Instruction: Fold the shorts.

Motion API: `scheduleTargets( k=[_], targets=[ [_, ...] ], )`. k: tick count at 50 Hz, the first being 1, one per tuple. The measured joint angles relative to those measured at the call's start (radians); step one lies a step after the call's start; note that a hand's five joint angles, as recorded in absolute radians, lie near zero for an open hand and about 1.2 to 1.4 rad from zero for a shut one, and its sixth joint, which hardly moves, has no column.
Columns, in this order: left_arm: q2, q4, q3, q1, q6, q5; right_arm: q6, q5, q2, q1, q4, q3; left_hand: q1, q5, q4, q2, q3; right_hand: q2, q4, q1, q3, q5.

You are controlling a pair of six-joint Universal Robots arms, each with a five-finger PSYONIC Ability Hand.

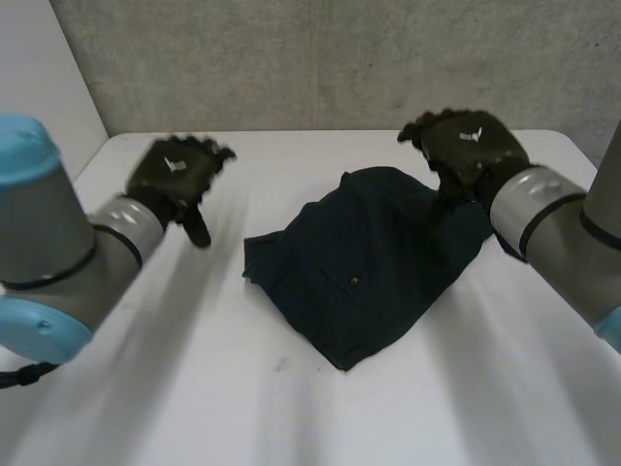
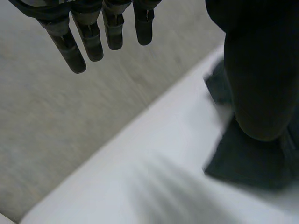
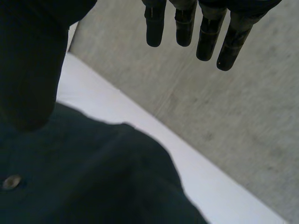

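White table (image 1: 291, 408), dark shorts (image 1: 359, 262) bunched at its middle. Well left of the shorts, left hand (image 1: 179, 173), fingers straight and apart. At the shorts' far right edge, right hand (image 1: 468, 146) (fingers likewise straight, gripping nothing). Small button (image 1: 353, 282) on the shorts.

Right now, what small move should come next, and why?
Probably lower the right hand onto the far-right edge of the shorts and pinch it. That hand is open above that edge, holding nothing. The left hand is open too, off the cloth to the side, and the shorts look only loosely folded.
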State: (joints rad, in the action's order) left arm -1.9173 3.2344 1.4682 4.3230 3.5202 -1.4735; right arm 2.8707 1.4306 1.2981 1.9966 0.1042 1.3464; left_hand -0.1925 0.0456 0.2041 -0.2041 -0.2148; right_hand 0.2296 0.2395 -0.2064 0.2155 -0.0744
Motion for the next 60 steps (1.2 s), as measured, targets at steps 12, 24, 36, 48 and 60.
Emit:
scheduleTargets(
  k=[12,24,36,48,60],
  targets=[
    [-0.229,0.011,-0.029,-0.022,0.051,0.065,-0.003,-0.033,-0.004,-0.055,-0.056,0.175,0.000,0.000,0.000,0.000,0.000,0.000,0.000,0.000,0.000,0.000],
    [-0.401,0.109,-0.176,-0.086,-0.071,0.070,-0.004,-0.040,0.010,-0.056,-0.140,0.296,-0.457,0.384,0.406,-0.405,-0.391,0.000,0.000,0.000,0.000,0.000],
    [-0.404,0.179,-0.237,-0.076,-0.098,-0.142,-0.005,-0.039,0.025,-0.056,-0.145,0.316,-0.944,0.912,0.997,-0.987,-0.971,0.000,0.000,0.000,0.000,0.000],
    [-0.046,0.365,-0.180,0.103,-0.049,-0.299,-0.005,-0.041,0.021,-0.046,-0.149,0.316,-0.944,0.912,1.000,-0.987,-0.983,0.000,0.000,0.000,0.000,0.000],
    [0.038,0.416,-0.145,0.023,-0.243,0.020,-0.005,-0.040,0.017,-0.043,-0.150,0.322,-0.944,0.912,1.001,-0.988,-0.993,0.000,0.000,0.000,0.000,0.000]
  ],
)
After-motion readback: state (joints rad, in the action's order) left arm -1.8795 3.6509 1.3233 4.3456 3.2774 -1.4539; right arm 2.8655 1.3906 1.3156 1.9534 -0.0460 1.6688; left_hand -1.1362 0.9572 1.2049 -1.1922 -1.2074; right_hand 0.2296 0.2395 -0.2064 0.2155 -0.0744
